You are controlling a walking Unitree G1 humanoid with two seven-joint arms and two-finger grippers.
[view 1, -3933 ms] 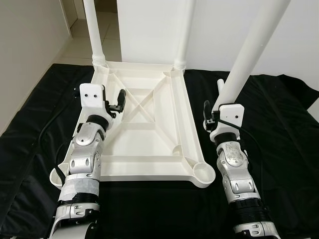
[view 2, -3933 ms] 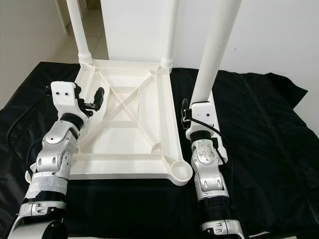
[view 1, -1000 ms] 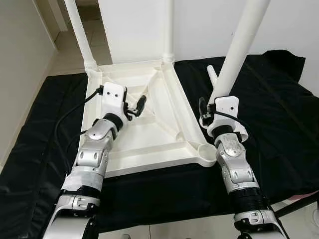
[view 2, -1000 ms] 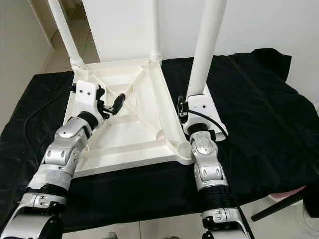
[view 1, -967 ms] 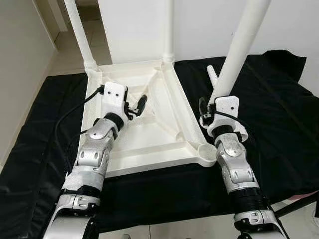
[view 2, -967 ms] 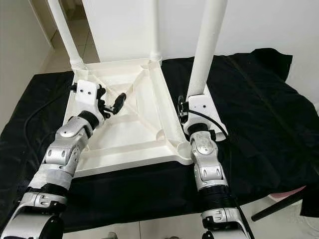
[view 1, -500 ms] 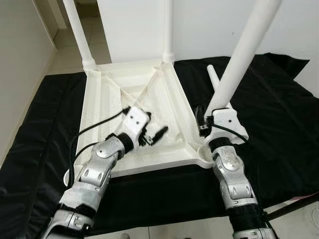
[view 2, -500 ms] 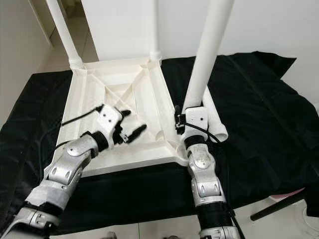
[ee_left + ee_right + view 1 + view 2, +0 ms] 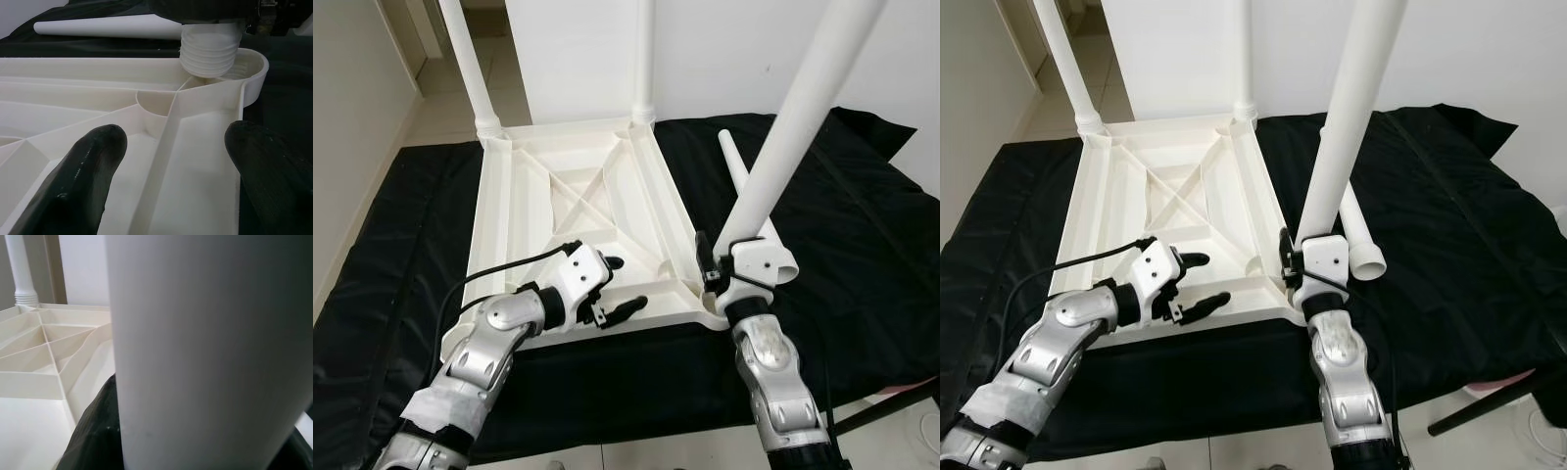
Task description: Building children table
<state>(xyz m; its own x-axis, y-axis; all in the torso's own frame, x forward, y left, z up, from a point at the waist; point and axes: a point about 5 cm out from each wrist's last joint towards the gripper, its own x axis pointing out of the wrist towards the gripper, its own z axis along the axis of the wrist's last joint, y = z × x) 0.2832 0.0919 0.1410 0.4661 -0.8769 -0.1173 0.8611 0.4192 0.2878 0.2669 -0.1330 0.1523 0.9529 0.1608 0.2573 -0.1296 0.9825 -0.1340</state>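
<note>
— Under both grippers, on black cloth [image 9: 862, 245]: upturned tabletop [image 9: 573, 211], ribbed hollow plastic, probably light yet stiff. Best held by rim or rib.

— Left gripper [image 9: 619, 286]?

— Spread open over the near rib, holding nothing.

— Right gripper [image 9: 717, 272]?

— Clamped low on a table leg [image 9: 793, 127], threaded end at the near right corner socket (smooth, likely slippery). Long axis leans up and away rightward. Beyond that, spare leg [image 9: 744, 181] lying flat.

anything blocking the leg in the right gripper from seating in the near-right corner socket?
Nothing visible does. The right gripper holds the table leg tilted, its threaded end right at the rim of the corner socket of the upturned tabletop. The left gripper hovers open over the near rail, beside the socket.
</note>
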